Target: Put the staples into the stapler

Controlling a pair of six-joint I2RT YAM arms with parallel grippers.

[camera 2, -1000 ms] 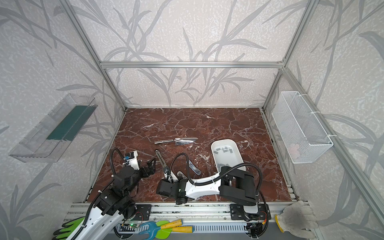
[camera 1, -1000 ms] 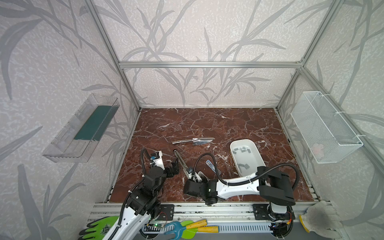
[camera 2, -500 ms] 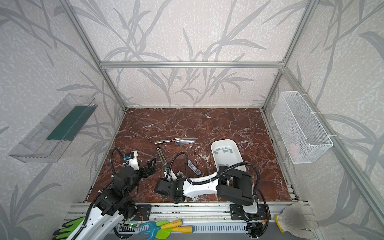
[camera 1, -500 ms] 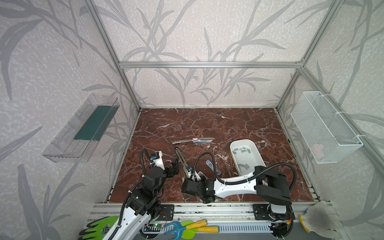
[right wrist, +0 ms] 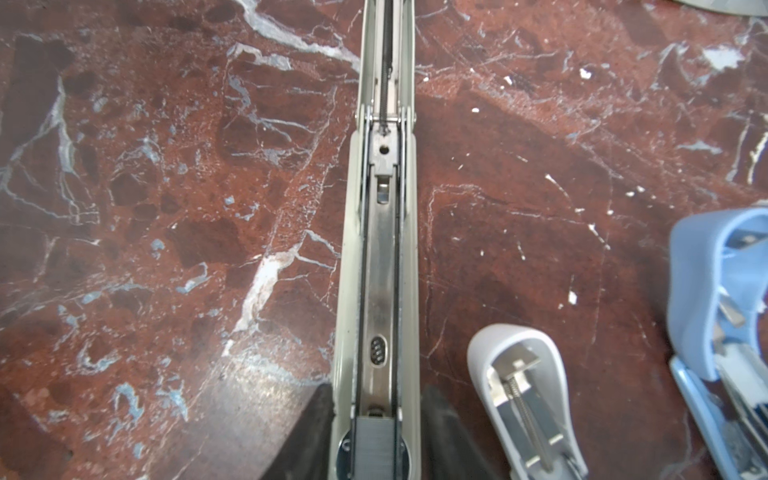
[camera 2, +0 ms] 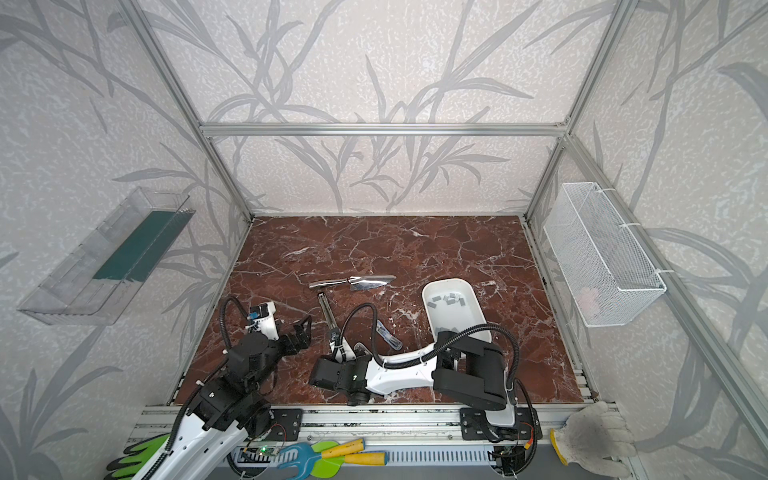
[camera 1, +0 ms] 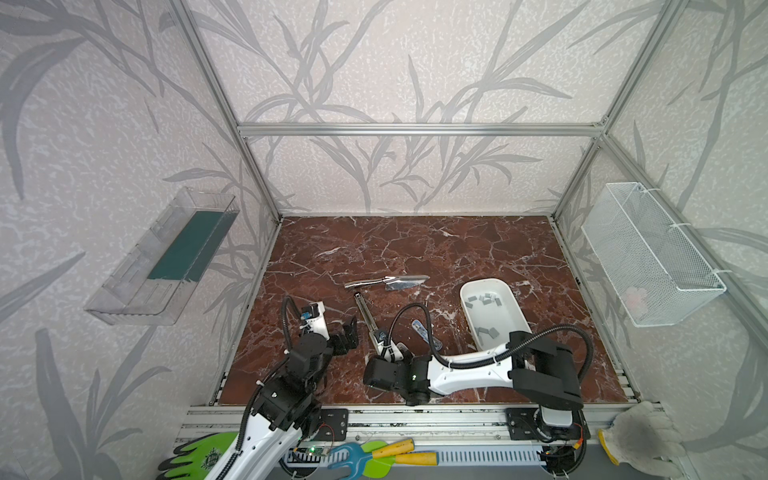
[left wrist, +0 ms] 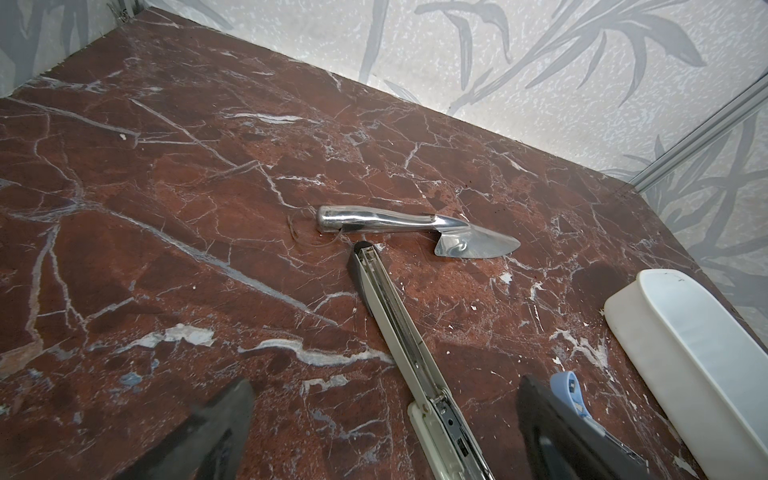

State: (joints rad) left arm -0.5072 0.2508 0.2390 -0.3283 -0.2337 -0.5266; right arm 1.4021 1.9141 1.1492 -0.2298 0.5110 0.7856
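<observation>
The left arm (camera 1: 254, 436) has a smooth white shell on its long link and boxy matt black joint housings. A ribbed black cable (camera 1: 286, 320) arcs to a small white wrist camera (camera 1: 312, 319) with a blue patch. The left claw (camera 1: 350, 328) is black; its fingers (left wrist: 216, 432) are broad, dull and dark, tapering to wedge tips. The right arm (camera 1: 465, 374) has the same white shell between black blocks, a tiny green light (camera 1: 414, 376) and two ribbed black cables (camera 1: 540, 334). The right claw (right wrist: 376, 392) has dark wedge fingers too. Black base plates (camera 1: 332, 424) with small screws sit along the near edge of the table (camera 1: 415, 249).
</observation>
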